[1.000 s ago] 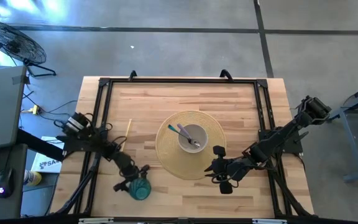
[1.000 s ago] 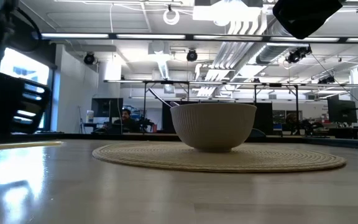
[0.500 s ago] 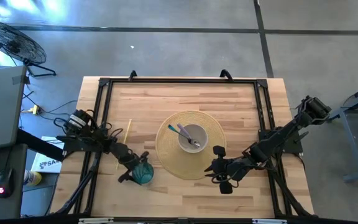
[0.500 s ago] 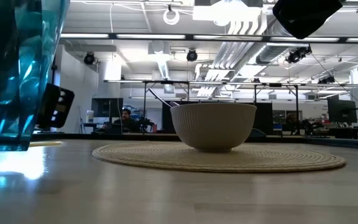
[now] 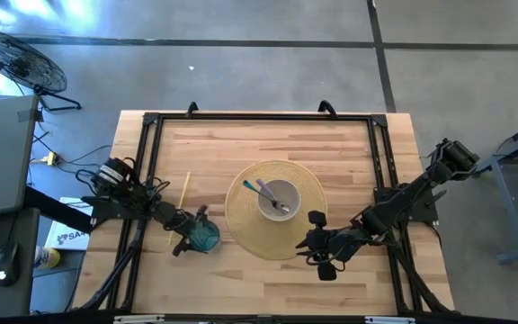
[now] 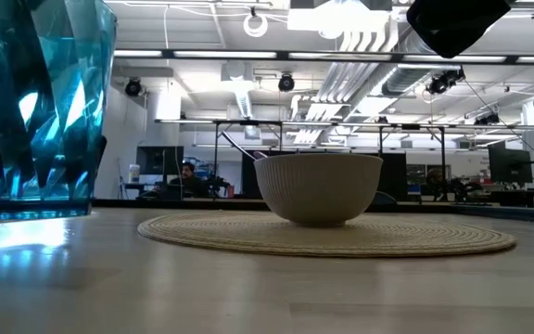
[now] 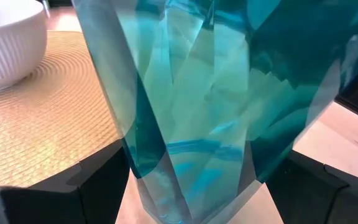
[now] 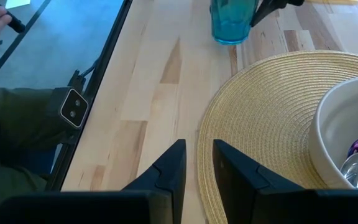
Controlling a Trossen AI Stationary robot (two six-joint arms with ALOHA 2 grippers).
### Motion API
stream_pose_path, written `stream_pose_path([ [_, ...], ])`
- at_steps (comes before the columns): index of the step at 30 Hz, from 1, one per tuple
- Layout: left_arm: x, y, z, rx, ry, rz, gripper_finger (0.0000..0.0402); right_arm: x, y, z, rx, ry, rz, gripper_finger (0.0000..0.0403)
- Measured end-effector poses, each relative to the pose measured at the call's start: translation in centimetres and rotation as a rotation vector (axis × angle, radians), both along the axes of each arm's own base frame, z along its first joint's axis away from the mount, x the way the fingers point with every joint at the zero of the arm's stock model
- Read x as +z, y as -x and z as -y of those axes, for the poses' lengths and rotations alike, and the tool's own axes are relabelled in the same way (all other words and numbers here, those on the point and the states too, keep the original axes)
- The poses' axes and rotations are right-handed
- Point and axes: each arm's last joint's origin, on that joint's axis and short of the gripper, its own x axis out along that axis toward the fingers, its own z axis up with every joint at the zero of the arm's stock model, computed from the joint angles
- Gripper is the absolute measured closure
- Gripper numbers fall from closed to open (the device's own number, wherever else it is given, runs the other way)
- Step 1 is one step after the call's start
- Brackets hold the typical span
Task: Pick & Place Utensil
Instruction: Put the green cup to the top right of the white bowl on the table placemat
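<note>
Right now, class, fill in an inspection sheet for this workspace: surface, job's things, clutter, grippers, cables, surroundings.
Surface: wooden table, bare planks showing.
Job's things: white bowl on a round woven mat, utensils inside it; blue glass standing beside the mat; a thin pale stick lying loose.
Clutter: nothing seen.
Grippers: left gripper shut on the blue glass; right gripper open, hovering at the mat's edge.
Cables: bundles along both arms.
Surroundings: floor fan, a person's sleeve beside the table.
</note>
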Motion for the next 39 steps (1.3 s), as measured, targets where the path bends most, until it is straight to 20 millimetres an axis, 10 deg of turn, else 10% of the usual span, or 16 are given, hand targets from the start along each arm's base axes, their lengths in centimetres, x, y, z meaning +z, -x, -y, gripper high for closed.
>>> stream_pose_path([
  [39, -0.2, -2.1, 0.3, 0.240, -0.051, -0.012, 0.0035, 0.0, 0.0, 0.0, 0.000, -0.002, 0.003, 0.0329],
])
